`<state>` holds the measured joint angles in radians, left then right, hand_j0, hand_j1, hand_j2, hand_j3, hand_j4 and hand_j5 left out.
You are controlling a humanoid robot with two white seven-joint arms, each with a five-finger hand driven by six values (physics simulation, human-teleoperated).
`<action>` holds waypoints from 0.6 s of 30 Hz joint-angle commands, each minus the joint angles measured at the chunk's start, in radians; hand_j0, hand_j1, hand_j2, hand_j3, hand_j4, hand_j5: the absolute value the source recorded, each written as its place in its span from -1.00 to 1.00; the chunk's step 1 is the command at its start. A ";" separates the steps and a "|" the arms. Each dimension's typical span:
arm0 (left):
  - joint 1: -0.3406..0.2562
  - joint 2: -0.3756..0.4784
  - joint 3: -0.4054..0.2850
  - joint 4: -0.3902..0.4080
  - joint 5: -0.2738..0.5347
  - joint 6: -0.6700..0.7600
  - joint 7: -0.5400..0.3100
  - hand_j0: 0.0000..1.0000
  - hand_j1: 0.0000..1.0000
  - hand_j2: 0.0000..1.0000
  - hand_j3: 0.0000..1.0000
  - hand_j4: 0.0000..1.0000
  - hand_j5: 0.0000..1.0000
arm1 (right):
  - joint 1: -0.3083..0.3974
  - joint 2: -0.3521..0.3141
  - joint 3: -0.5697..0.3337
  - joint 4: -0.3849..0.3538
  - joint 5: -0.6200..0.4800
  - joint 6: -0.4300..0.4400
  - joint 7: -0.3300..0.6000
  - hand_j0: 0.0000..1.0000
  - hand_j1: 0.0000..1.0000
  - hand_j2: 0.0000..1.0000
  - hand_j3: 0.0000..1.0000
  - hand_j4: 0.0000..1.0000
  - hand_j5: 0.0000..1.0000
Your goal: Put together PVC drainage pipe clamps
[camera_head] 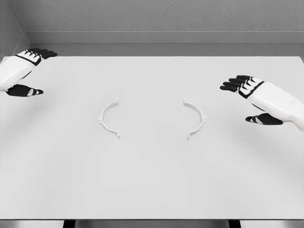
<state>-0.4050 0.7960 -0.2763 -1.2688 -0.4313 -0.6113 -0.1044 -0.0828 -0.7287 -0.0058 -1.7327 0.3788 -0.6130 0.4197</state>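
Two white half-ring clamp pieces lie flat on the white table (152,180), their open sides facing each other. The left clamp half (109,118) sits left of the middle, the right clamp half (195,118) right of it, with a wide gap between them. My left hand (28,71) hovers at the far left edge, well away from the left half, fingers spread and holding nothing. Over at the right, my right hand (244,97) floats beside the right half without touching it, fingers extended and thumb apart.
A grey wall (152,19) runs behind the table's far edge. The table's front edge lies near the bottom of the view, with dark legs showing under it.
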 commanded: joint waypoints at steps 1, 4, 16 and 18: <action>0.002 -0.004 -0.003 -0.004 0.003 0.000 0.000 1.00 1.00 1.00 1.00 1.00 1.00 | 0.000 -0.002 0.003 0.002 -0.008 0.002 0.001 1.00 1.00 1.00 1.00 1.00 1.00; 0.006 -0.015 -0.020 -0.017 0.002 0.000 0.000 1.00 1.00 1.00 1.00 1.00 1.00 | -0.005 0.003 0.006 0.016 -0.011 0.002 -0.002 1.00 1.00 1.00 1.00 1.00 1.00; 0.002 -0.158 -0.144 -0.032 0.003 0.000 0.000 1.00 1.00 1.00 1.00 1.00 1.00 | -0.244 0.259 0.168 0.298 0.215 0.022 -0.002 1.00 1.00 1.00 1.00 1.00 1.00; 0.005 -0.155 -0.147 -0.037 0.006 0.000 0.000 1.00 1.00 1.00 1.00 1.00 1.00 | -0.245 0.272 0.167 0.305 0.215 0.022 -0.001 1.00 1.00 1.00 1.00 1.00 1.00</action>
<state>-0.4004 0.6465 -0.4119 -1.3013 -0.4345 -0.6114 -0.1047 -0.3283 -0.4812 0.1573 -1.4611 0.5919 -0.5933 0.4187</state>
